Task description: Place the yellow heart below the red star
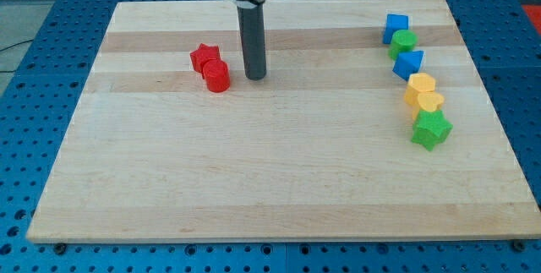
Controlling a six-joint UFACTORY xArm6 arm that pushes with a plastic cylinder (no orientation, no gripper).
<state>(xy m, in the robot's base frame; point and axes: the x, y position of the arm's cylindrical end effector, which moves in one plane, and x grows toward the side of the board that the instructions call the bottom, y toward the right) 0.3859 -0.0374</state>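
Nearest lay the green star, touching the yellow heart, well right of the red star. My tip, a bare rod with nothing to clamp, stood beside the red cylinder. Nothing seemed done yet.

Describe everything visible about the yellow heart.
The yellow heart is a small, glossy-looking solid block lying flat on the wooden board, near the view's right edge. It sits in a column of blocks, touching the yellow hexagon-like block above it and the green star below. My tip is far off to its left.
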